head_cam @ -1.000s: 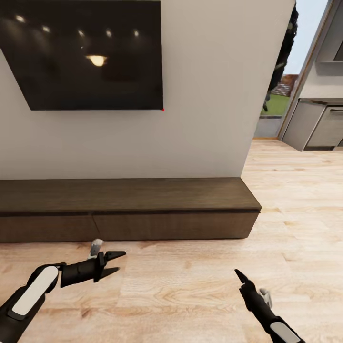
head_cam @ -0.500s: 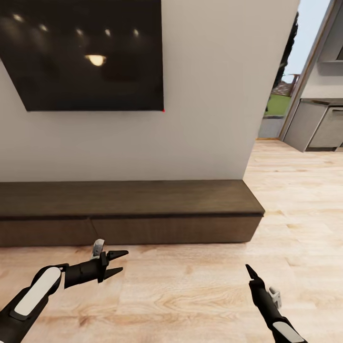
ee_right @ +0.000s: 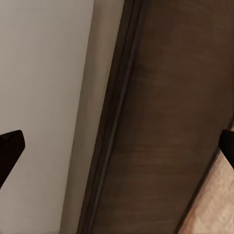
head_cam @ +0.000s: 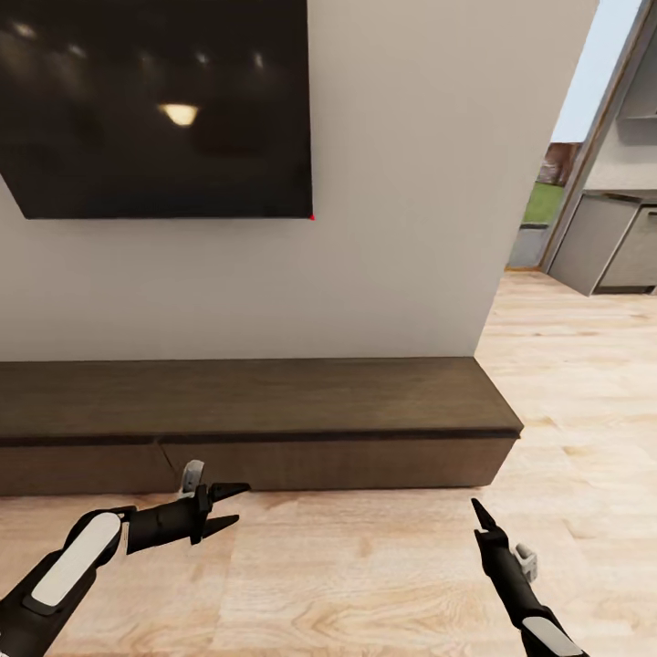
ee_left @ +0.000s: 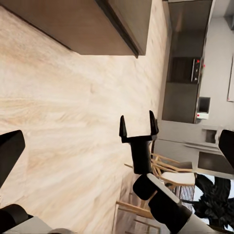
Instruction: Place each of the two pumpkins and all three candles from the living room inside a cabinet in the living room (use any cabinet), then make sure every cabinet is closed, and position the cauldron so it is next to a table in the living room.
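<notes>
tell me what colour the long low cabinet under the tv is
Dark brown wood grain on the cabinet, top and fronts alike; the head view shows it best.

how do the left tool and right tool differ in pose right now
The left tool lies nearly level, its fingers spread one above the other and aimed rightward along the cabinet front. The right tool points up and away toward that cabinet, its fingers overlapping. Both are black, empty, over the wood floor.

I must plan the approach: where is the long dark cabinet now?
In the head view the cabinet lies low on the floor against the white wall, under the dark wall screen, just ahead of the left gripper; its fronts look closed.
</notes>
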Available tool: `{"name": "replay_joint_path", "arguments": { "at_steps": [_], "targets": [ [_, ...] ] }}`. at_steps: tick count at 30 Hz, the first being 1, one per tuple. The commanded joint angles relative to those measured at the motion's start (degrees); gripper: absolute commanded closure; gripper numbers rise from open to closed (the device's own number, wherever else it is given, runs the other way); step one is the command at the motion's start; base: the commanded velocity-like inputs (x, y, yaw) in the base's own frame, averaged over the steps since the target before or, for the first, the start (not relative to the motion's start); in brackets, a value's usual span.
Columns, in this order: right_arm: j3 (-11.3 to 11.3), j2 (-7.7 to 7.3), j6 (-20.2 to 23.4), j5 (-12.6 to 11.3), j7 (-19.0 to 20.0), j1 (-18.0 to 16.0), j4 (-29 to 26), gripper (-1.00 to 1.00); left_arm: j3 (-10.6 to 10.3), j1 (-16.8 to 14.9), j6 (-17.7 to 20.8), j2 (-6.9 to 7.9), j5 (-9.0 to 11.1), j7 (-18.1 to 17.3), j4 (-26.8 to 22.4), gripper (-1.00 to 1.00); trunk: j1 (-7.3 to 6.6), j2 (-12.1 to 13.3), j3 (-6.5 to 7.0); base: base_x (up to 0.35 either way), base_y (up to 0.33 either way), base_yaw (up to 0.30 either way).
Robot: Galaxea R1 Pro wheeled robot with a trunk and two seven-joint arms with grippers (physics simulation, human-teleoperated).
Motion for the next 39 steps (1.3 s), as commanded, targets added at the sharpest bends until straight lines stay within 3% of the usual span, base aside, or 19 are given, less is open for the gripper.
{"name": "replay_joint_path", "arguments": {
  "at_steps": [1, 7, 15, 18, 23, 28, 39],
  "targets": [
    [-0.18, 0.06, 0.07, -0.43, 0.28, -0.04, 0.05, -1.0, -0.59, -0.04, -0.01, -0.02, -0.32, -0.49, 0.03, -1.0, 0.02, -0.02, -0.05, 0.226, 0.0, 0.0],
    [-0.05, -0.12, 0.76, -3.54, 0.71, -0.19, -0.17, -1.0, -2.27, -0.07, 0.0, -0.85, -0.31, -0.49, -0.22, -1.0, 0.02, -0.02, -0.05, 0.136, 0.0, 0.0],
    [-0.08, -0.33, 1.03, -3.93, 7.07, -0.35, -2.27, -1.0, -2.99, -0.09, 0.0, -1.98, -0.24, -0.57, -0.41, -1.0, 0.02, -0.02, -0.05, 0.01, 0.0, 0.0],
    [0.05, -0.12, 0.95, -3.91, 7.79, -0.34, -2.53, -1.0, -2.99, -0.07, 0.03, -2.04, 0.16, -0.57, -0.42, -1.0, 0.68, -1.22, -0.59, 0.0, 0.0, 0.0],
    [0.06, -0.34, 1.05, -3.9, 9.67, -0.36, -2.61, -1.0, -4.49, -0.08, -0.03, -1.99, 3.02, -2.39, -0.31, -1.0, 1.77, -3.23, -1.48, 0.0, 0.0, 0.0],
    [0.1, -0.32, 3.02, -3.9, 12.02, -0.36, -2.64, -1.0, -6.04, -0.08, -0.04, -2.09, 3.49, -3.58, 0.65, -1.0, 2.87, -5.23, -2.38, 0.0, 0.0, 0.0],
    [0.07, -0.15, 5.17, -3.93, 12.65, -0.38, -2.68, -1.0, -8.05, -0.11, -0.04, -2.66, 3.75, -5.42, 0.9, -1.0, 5.29, -9.64, -4.36, 0.0, 0.0, 0.0]
  ]
}}
